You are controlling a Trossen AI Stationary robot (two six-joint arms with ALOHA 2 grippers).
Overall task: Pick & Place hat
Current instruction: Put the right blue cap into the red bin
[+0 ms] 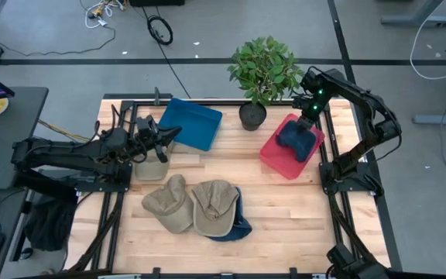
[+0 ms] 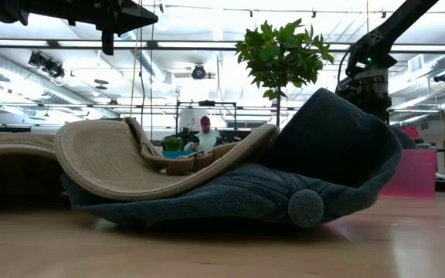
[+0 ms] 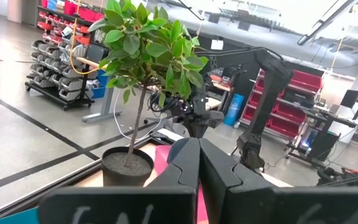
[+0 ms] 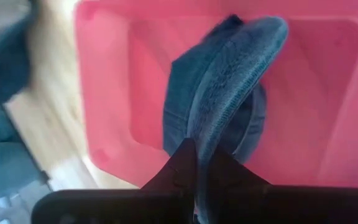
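From the overhead camera I see a wooden counter (image 1: 285, 209) with my two dark arms reaching in from either side. On the right of the frame, my right hand (image 1: 307, 122) hangs over a pink bin (image 1: 273, 153) that sits in the upper right part of the counter, and its fingers are clamped together on a dark blue hat (image 1: 298, 139) whose lower part is down inside the bin. The right wrist camera confirms this: the hat (image 4: 222, 93) hangs from the pinched fingers (image 4: 182, 165) directly above the pink bin's floor (image 4: 316, 93). On the left of the frame, my left hand (image 1: 155, 145) hovers at the counter's upper left, near a blue bin (image 1: 196, 124), and in the left wrist camera its fingers (image 3: 188, 165) are pressed together with nothing between them. A potted plant (image 1: 263, 74) stands at the upper middle edge of the counter, between the two bins. In the lower middle of the overhead frame lie two tan caps (image 1: 190, 204) side by side, the right one resting on another dark blue hat (image 1: 238, 225). The table-height camera shows that tan cap (image 2: 122, 158) lying across the blue hat (image 2: 284, 181) close to the lens, and a person (image 2: 205, 137) sits far off in the room behind.
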